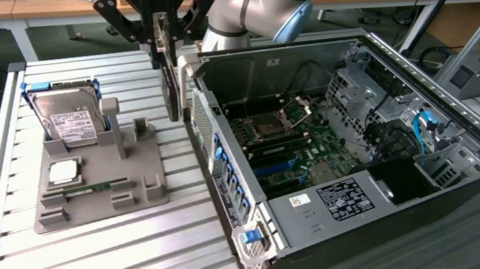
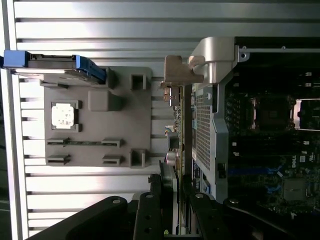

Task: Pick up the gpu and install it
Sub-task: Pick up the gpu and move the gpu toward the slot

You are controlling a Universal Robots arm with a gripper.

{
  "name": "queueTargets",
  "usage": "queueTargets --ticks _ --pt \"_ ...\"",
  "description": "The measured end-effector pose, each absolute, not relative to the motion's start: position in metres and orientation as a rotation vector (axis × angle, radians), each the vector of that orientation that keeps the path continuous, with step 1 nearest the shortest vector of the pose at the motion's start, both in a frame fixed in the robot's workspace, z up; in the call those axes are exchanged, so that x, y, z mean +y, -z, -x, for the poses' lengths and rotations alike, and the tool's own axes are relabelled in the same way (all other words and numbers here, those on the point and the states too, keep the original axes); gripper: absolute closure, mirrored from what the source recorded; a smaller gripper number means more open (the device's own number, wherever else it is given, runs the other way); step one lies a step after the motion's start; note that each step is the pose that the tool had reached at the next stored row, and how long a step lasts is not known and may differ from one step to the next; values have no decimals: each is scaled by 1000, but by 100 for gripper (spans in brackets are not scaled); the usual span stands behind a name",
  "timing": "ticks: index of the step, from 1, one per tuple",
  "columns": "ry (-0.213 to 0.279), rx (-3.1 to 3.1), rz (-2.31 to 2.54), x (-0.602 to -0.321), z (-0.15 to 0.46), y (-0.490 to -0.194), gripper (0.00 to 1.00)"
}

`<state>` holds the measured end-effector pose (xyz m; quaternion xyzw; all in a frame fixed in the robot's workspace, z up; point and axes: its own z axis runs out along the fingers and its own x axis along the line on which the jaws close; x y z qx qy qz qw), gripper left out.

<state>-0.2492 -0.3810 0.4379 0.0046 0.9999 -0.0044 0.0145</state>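
The gpu [image 1: 169, 82] hangs edge-on in the air, a thin dark card just outside the open computer case's rear wall [image 1: 209, 137]. My gripper [image 1: 162, 33] is shut on its upper edge, one finger on each face. In the wrist view the gpu [image 2: 183, 145] runs away from my gripper [image 2: 175, 212] as a narrow strip, and its silver end bracket [image 2: 178, 75] is at the far end, beside the case's perforated rear panel [image 2: 202, 130]. The card is clear of the motherboard [image 1: 290, 149] inside the case.
A grey parts fixture [image 1: 96, 201] lies on the slatted table at the exterior view's left. It holds an upright hard drive [image 1: 67, 118], a square processor [image 1: 64, 170] and a memory stick [image 1: 91, 186]. The case's drive cage [image 1: 369, 102] and power supply [image 1: 343, 200] stand at the right.
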Motion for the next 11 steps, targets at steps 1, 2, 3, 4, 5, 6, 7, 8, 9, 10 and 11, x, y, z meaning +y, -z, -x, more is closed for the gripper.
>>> queueTargets --ticks 1,2,3,4,5,6,7,8,9,10,11 --pt "14 3113 -14 -381 249 -438 73" --pt "14 3113 -14 -381 248 -438 73" --pt "14 3113 -14 -381 248 -438 73" --pt "15 3113 -14 -381 247 -438 73" --pt "15 3113 -14 -381 247 -438 73" --pt "16 3113 -14 -381 247 -438 73" --pt "16 3113 -14 -381 246 -438 73" --pt "16 3113 -14 -381 246 -438 73" --pt "17 3113 -14 -381 246 -438 73" --pt "17 3113 -14 -381 245 -438 73" --pt "18 3113 -14 -382 245 -438 73"
